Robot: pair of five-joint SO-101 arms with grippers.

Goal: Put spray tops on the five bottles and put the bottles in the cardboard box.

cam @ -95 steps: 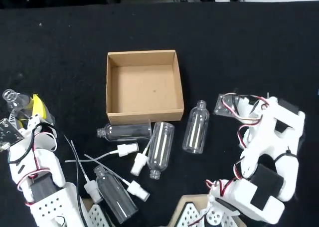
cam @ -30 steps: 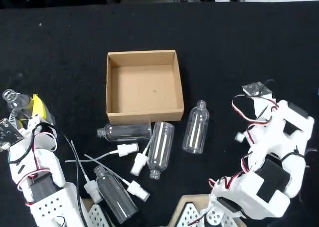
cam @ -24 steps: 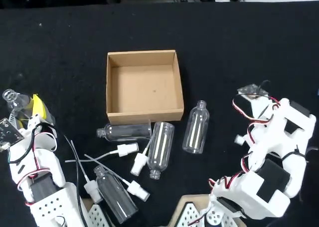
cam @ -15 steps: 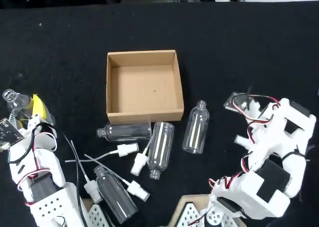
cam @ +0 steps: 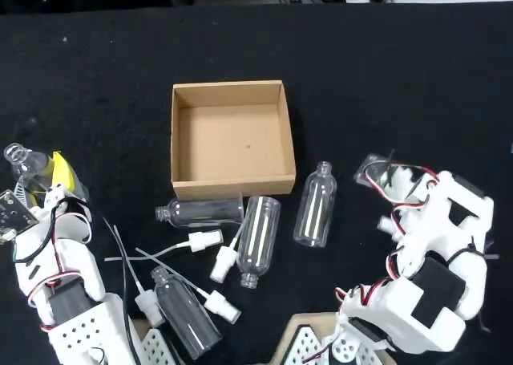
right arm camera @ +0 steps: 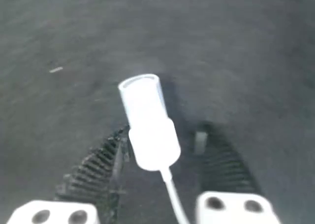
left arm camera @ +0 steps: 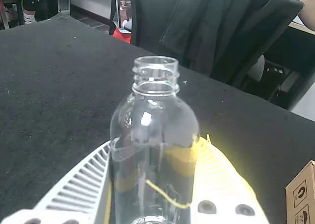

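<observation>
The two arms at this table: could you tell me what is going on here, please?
The left gripper holds an uncapped bottle. The right gripper is closing on a spray top. Four more bottles and four loose tops lie on the table near the cardboard box, which has no bottle in it yet.

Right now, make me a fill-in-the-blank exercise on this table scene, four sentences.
The cardboard box is ___. The left gripper holds an uncapped clear ___. The right gripper is closing on a white ___. Outside the box, ___ bottles lie on the table.
Missing words: empty; bottle; spray top; four.
</observation>
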